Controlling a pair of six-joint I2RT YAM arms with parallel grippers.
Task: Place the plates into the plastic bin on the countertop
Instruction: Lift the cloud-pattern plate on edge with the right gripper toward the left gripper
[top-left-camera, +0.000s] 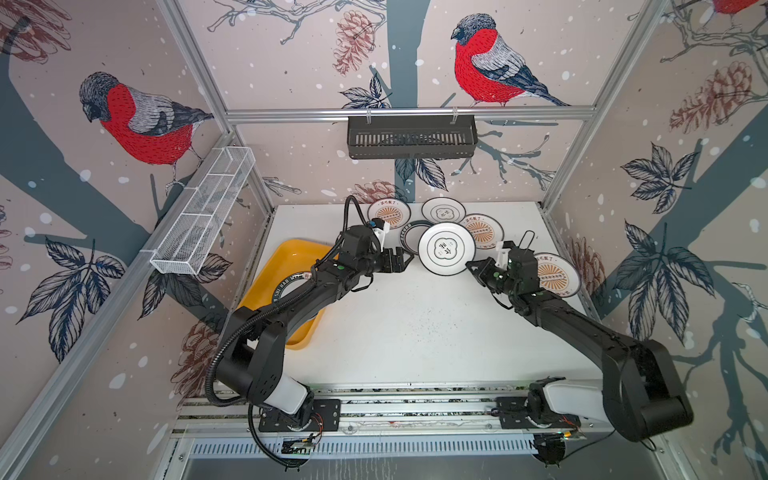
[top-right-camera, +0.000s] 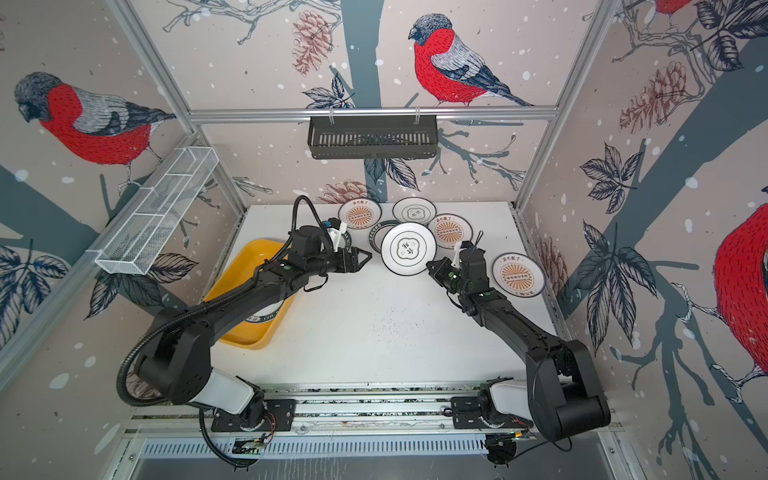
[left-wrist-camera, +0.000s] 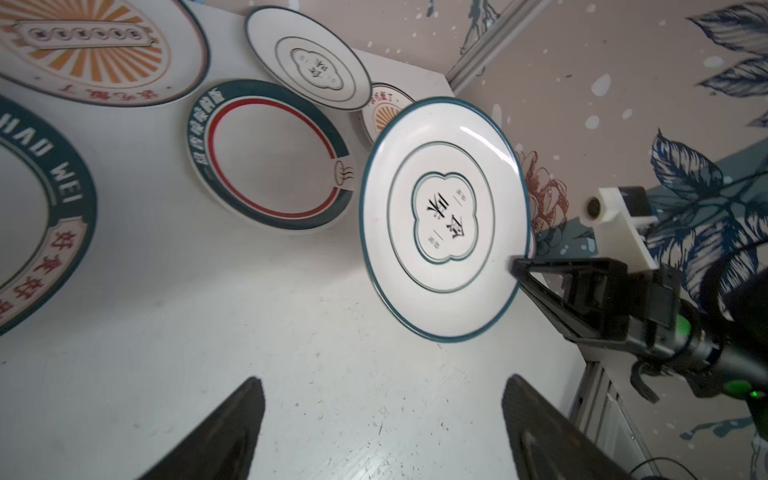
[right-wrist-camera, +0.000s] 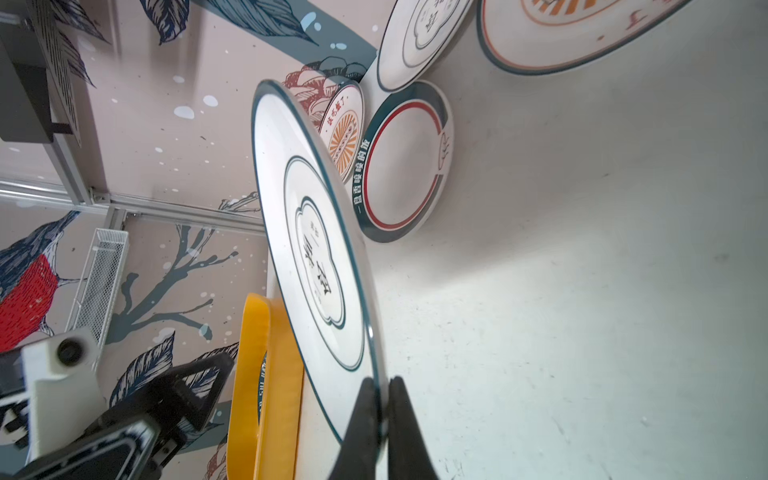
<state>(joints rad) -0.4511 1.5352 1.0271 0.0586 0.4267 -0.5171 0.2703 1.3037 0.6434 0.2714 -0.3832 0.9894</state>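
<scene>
Both top views: right gripper (top-left-camera: 469, 264) pinches the near-right rim of a glossy round white emblem plate (top-left-camera: 446, 248) with a thin dark rim, lifted off the flat white speckled countertop (top-left-camera: 415, 332) near its far edge. Left gripper (top-left-camera: 409, 259) is spread wide just beside the plate's left rim; contact unclear. The shallow yellow-orange plastic bin (top-left-camera: 286, 249) lies along the left edge with a green-lettered plate (top-left-camera: 279, 291) inside, mostly under the left arm. More plates cluster at the far edge, and one orange sunburst plate (top-left-camera: 559, 276) lies by the right edge.

Left wrist view: the left fingers (left-wrist-camera: 232, 428) stand far apart with nothing between. The emblem plate (left-wrist-camera: 444, 218) is tilted, gripped at one rim spot only.

Right wrist view: jaws pressed together on the rim (right-wrist-camera: 384, 386), plate almost edge-on. A green-and-red-rimmed plate (right-wrist-camera: 405, 166) lies flat beyond it.

Risks, as judged: a one-point rim pinch on glossy ware may let the plate swing or slip. The left gripper closing off-centre could knock it loose onto the plates below. Releasing too soon in a handover drops it short of the plastic bin.

Surface is matte with faint dark specks, framed by aluminium rails (top-left-camera: 407, 113). Bird wallpaper (top-left-camera: 486, 58) covers the walls, with a black slatted basket (top-left-camera: 411, 141) on the back rail and a white wire-mesh basket (top-left-camera: 203, 212) on the left wall
</scene>
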